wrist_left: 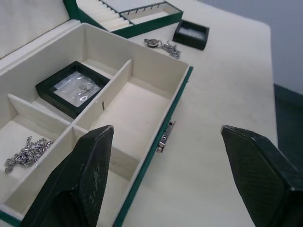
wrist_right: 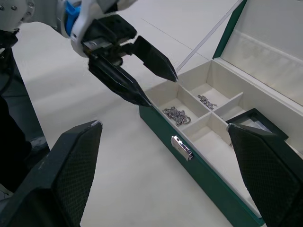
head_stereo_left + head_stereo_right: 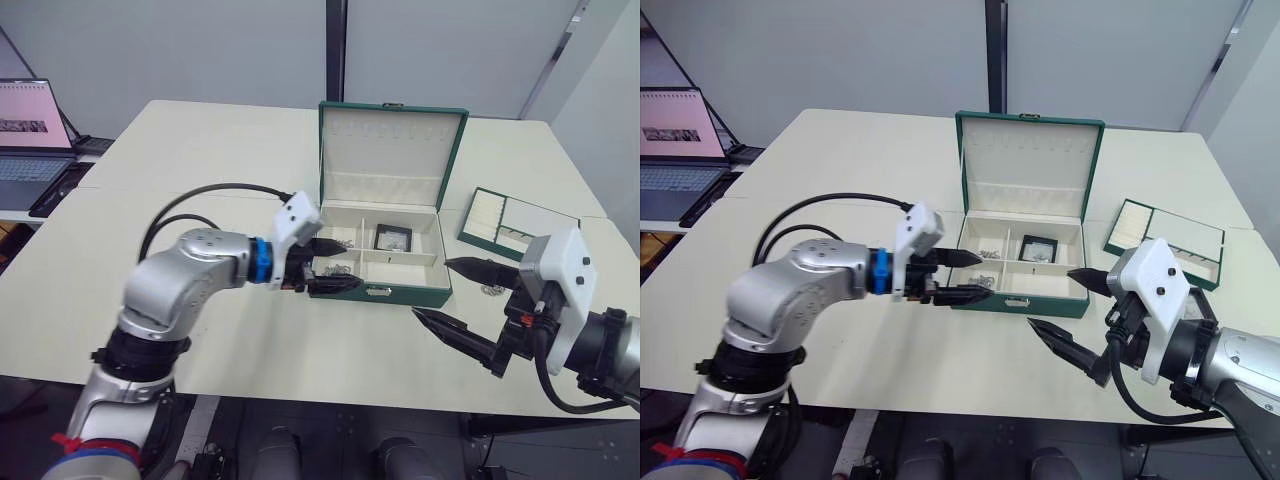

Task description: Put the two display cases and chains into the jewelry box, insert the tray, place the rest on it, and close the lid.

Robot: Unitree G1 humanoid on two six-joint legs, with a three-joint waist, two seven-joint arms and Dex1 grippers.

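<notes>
The left gripper [image 3: 335,265], fingers apart and empty, hangs at the left front corner of the open box [image 3: 400,295], where chains [image 2: 176,115] fill the left compartments and one case [image 3: 394,238] lies at the back. Right of the box, the right gripper [image 3: 458,295] is spread wide and empty. Beyond it on the table are a chain [image 1: 163,45], the second case [image 1: 191,33] and the tray [image 3: 515,220].

A pale cream counter [image 3: 200,160] is filling the room's middle (a seam is running across it). Grey wall panels [image 3: 200,45] are standing behind, split by a dark vertical strip [image 3: 335,50]. An open laptop [image 3: 30,140] is glowing on a side desk.
</notes>
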